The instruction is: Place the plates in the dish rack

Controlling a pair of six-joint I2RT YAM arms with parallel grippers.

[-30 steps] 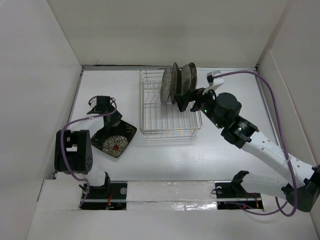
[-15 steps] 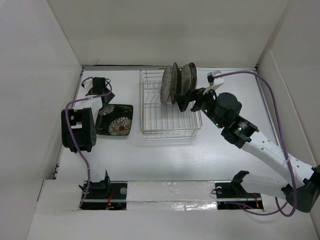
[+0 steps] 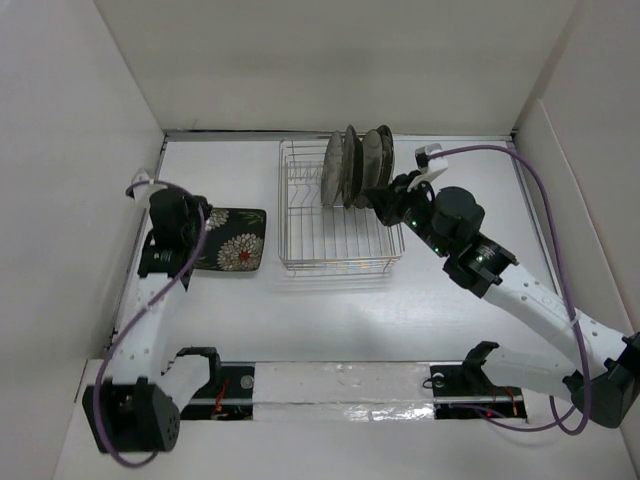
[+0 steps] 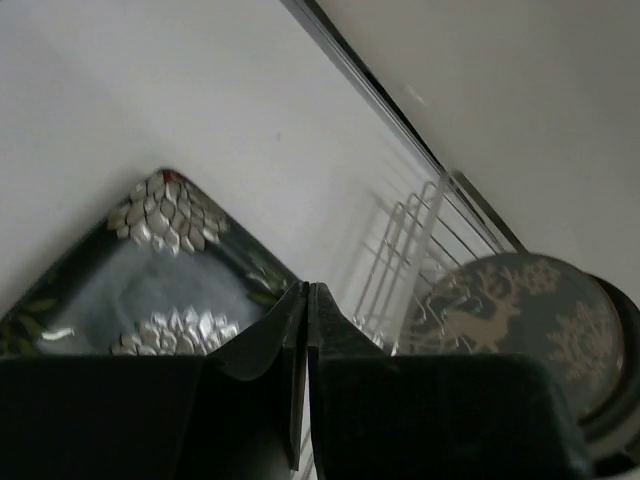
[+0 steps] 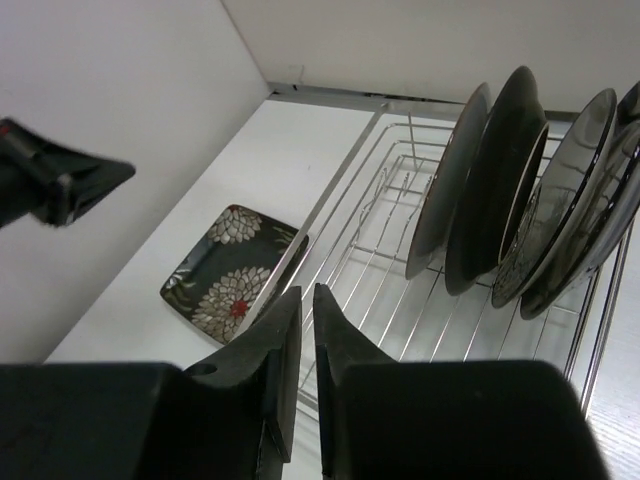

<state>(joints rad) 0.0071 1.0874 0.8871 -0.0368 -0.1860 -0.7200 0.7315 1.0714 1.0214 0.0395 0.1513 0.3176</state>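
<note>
A black square plate with flowers lies flat on the table, left of the silver wire dish rack. Several round plates stand upright in the rack's back right part. The nearest one in the left wrist view is grey with a deer pattern. My left gripper hovers at the square plate's left edge, shut and empty. My right gripper sits by the standing plates, jaws almost together with nothing between them.
White walls box the table in on the left, back and right. A metal strip runs along the foot of the back wall behind the rack. The front half of the rack holds no plates.
The square plate went from tilted to lying square beside the rack. The left arm swung round to the plate's left edge. Both grippers went from open to shut.
</note>
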